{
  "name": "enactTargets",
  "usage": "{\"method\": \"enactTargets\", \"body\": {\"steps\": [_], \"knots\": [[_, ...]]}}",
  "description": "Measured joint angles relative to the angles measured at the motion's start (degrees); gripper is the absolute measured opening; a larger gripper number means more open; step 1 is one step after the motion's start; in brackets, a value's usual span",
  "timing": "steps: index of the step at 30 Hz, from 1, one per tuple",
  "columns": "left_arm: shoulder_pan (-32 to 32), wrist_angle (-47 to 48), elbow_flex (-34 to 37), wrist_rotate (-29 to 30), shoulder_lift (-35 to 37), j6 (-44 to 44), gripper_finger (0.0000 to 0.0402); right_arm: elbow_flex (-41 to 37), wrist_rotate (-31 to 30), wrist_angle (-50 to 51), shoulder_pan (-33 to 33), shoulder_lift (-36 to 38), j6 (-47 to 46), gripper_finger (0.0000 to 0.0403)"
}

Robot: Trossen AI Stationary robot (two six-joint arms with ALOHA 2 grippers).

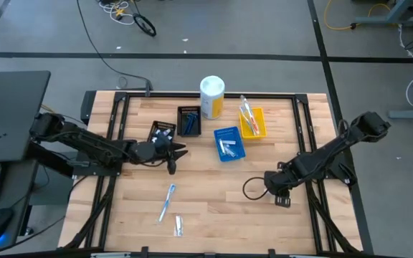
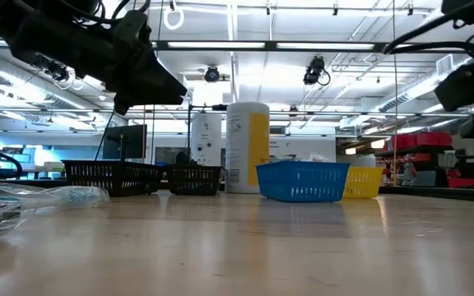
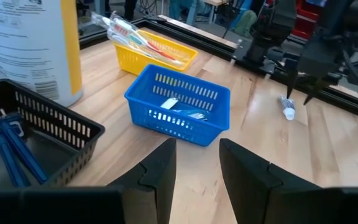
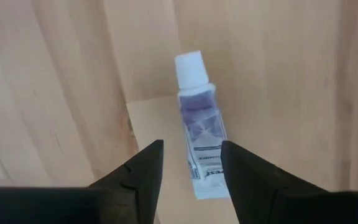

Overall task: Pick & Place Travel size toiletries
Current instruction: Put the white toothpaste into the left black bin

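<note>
Small white tube lies flat between open jaws, cap pointing away.

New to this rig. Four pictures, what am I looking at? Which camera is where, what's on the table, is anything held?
Two dark robot arms work at a wooden table. One camera looks straight down, one sits at table height, and one rides on each wrist.

On the table: a white-and-yellow canister, two black baskets, one holding blue razors, a blue basket and a yellow basket with toothbrushes. A toothbrush and a small tube lie loose near the front.

The left tool is open and empty beside the black baskets. The right tool is open over a small white tube lying on the wood. Nothing is held.
</note>
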State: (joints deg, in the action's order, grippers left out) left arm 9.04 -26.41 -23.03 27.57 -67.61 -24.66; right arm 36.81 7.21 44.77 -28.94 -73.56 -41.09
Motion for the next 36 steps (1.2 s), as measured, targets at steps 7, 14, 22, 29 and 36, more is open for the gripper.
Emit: {"method": "enactTargets", "body": {"steps": [7,14,22,29,36], "knots": [[-0.74,0.00,0.00,-0.13,0.00,-0.01,0.0129,-4.50,-7.45,-3.68,-2.92,-0.04,0.84,0.0171],[-0.74,-0.01,0.00,-0.63,0.00,0.00,0.0129,-6.48,-10.53,-11.52,-3.02,-0.04,3.05,0.0140],[-0.74,-0.02,0.00,-0.63,0.00,0.03,0.0129,-6.88,-14.60,-18.55,-2.93,-0.04,2.98,0.0081],[-0.74,-0.02,0.00,-0.47,0.00,0.03,0.0129,-6.90,-24.89,-33.87,-0.71,-0.04,4.30,0.0075],[-0.74,-0.10,0.00,-0.46,0.02,0.03,0.0129,-6.90,-38.61,-68.77,6.28,-0.94,22.34,0.0075]]}}
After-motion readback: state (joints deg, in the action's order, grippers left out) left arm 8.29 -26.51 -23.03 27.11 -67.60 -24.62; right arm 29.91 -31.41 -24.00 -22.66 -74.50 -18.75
